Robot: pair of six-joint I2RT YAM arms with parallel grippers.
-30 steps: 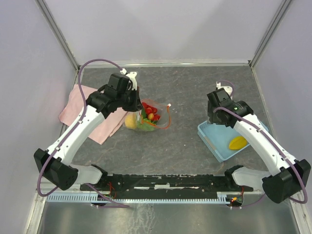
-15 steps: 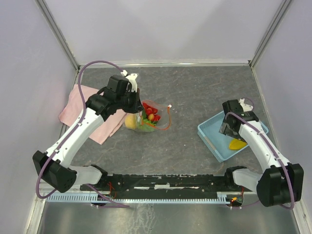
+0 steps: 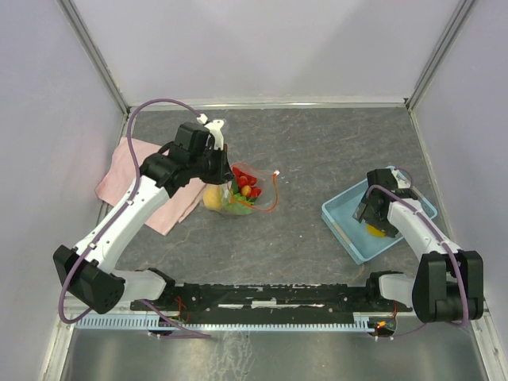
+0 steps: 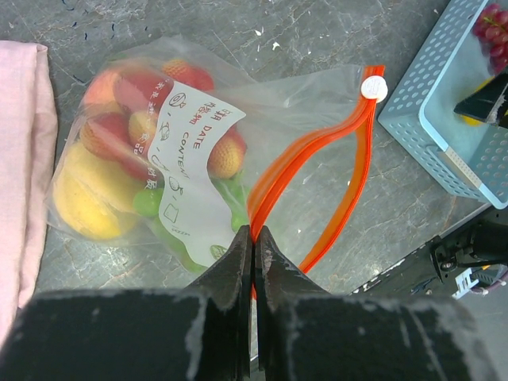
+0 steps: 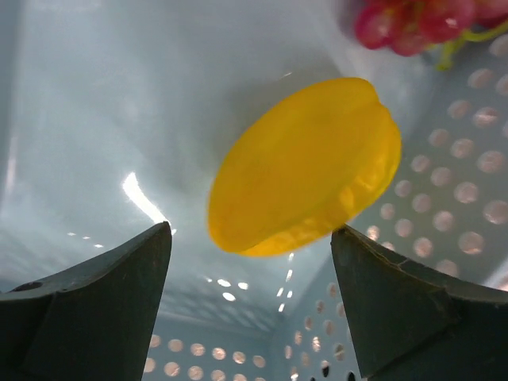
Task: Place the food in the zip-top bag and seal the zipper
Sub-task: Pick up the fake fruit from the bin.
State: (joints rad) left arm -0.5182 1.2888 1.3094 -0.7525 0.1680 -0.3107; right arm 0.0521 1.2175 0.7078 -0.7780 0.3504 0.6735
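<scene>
The clear zip-top bag (image 4: pixel 198 159) lies on the grey table, holding several red, yellow and green toy fruits; it also shows in the top view (image 3: pixel 242 190). Its orange-red zipper (image 4: pixel 317 175) stands open in a loop. My left gripper (image 4: pixel 253 238) is shut on the zipper's near end. My right gripper (image 5: pixel 250 262) is open, down inside the light-blue basket (image 3: pixel 349 222), its fingers either side of a yellow toy fruit (image 5: pixel 305 167). A red grape bunch (image 5: pixel 413 20) lies just beyond it.
A pink cloth (image 3: pixel 127 178) lies left of the bag, under the left arm. The basket's perforated walls (image 5: pixel 468 182) stand close round the right gripper. Grey walls enclose the table on three sides.
My right arm has swung from above the basket's far corner down into the basket over the yellow fruit. The left arm and bag have hardly moved.
</scene>
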